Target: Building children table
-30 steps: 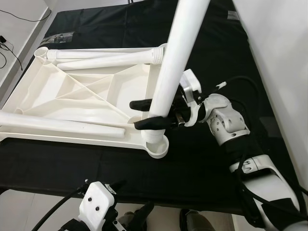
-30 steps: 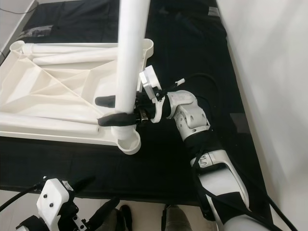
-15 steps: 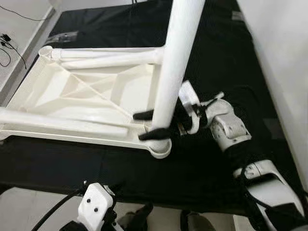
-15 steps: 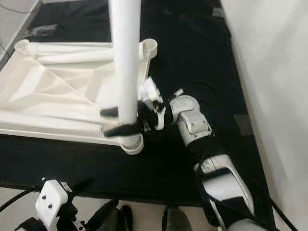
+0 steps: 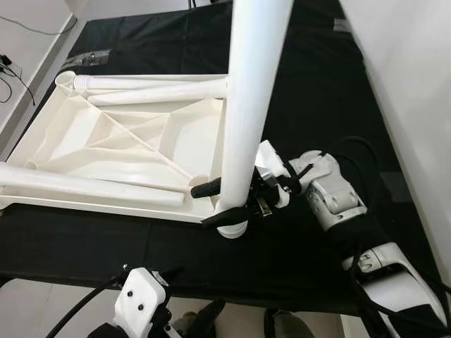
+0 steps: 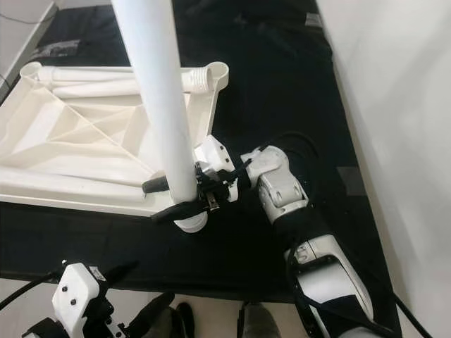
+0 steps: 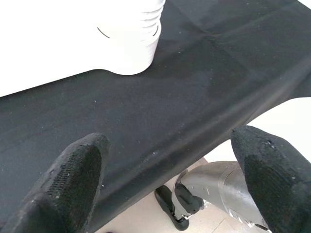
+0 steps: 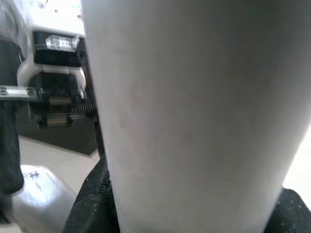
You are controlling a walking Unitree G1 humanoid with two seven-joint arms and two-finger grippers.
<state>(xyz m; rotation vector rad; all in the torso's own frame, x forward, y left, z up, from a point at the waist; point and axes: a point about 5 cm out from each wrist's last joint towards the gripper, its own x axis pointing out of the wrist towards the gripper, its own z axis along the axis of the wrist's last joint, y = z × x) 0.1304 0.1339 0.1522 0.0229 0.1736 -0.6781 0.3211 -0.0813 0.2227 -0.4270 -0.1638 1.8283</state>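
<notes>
Smooth white tubular leg [image 5: 246,105] tilted further; right tool [image 5: 225,201] clamps it.

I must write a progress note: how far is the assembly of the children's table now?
Done: the tabletop lies upside down on the black cloth. In hand: the right gripper clamps an upright leg at the near corner socket. Left: three legs lie loose on the tabletop. The left gripper hangs open.

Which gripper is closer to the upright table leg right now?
Right. The right gripper is clamped around the upright table leg near its base; the left gripper hangs open, apart, below the cloth's near edge.
</notes>
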